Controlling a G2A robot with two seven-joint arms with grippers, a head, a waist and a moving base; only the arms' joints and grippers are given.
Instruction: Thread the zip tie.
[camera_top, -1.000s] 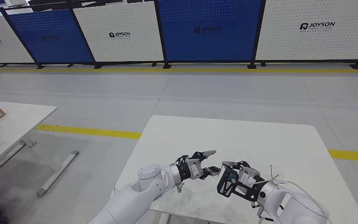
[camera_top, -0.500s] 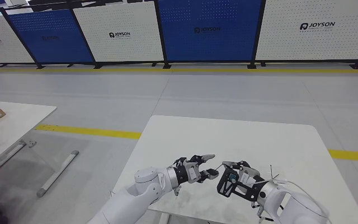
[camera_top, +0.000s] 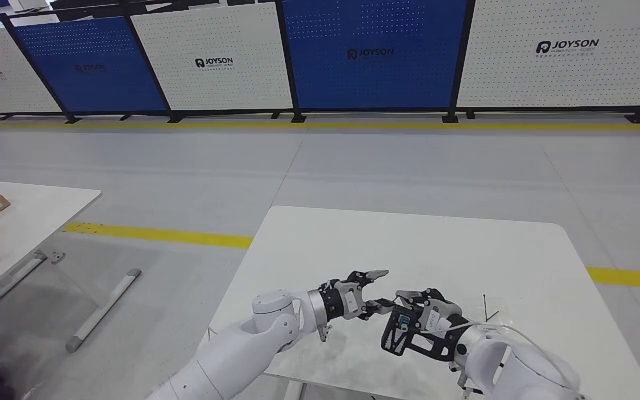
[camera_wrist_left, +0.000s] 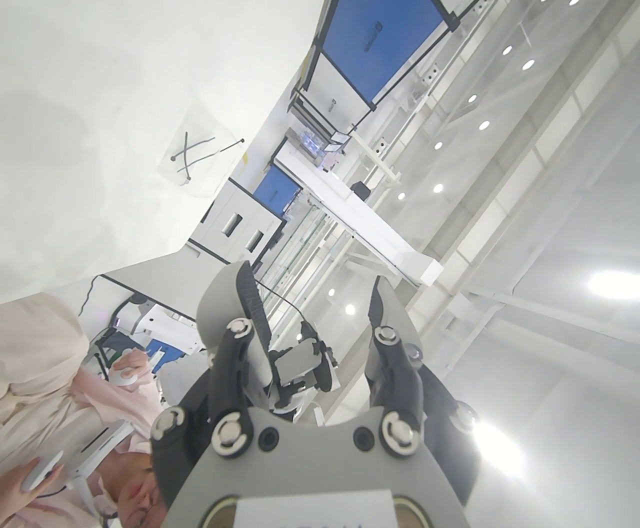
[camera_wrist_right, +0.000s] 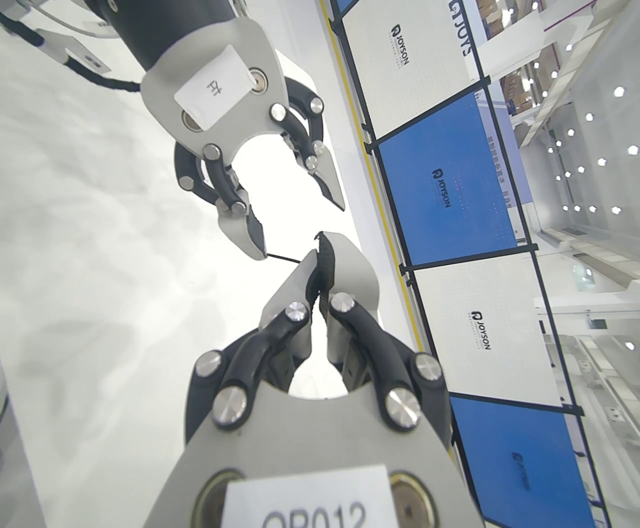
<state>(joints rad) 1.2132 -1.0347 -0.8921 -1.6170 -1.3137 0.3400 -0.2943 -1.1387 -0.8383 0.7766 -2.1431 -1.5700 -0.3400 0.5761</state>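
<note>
- Right claw (camera_wrist_right: 317, 255), lower middle of the top view: its fingers are pressed together, pinching a thin black tie (camera_wrist_right: 286, 258).
- A short stub of the tie pokes past the fingertips and runs straight toward the left claw. A tiny black nub shows on the other side of the pinch.
- Left claw (camera_wrist_right: 295, 225), just beside the right claw and facing it: its fingers are spread apart and hold nothing. The stub's end reaches one fingertip (camera_wrist_right: 247, 235); I cannot tell whether it touches.
- By its looks the tie is feather-light, narrow, springy plastic. It should bend and flick rather than break, and its smooth strap may slide in a loose pinch.
- The best hold, I think, is on the flat faces near the end being fed, so that the free stub stays short and stiff.
- Both claws hover over the white table (camera_top: 420, 240).
- Toward the lower right of the top view, spare ties (camera_wrist_left: 196, 150) lie in a clear bag (camera_wrist_left: 200, 120).
</note>
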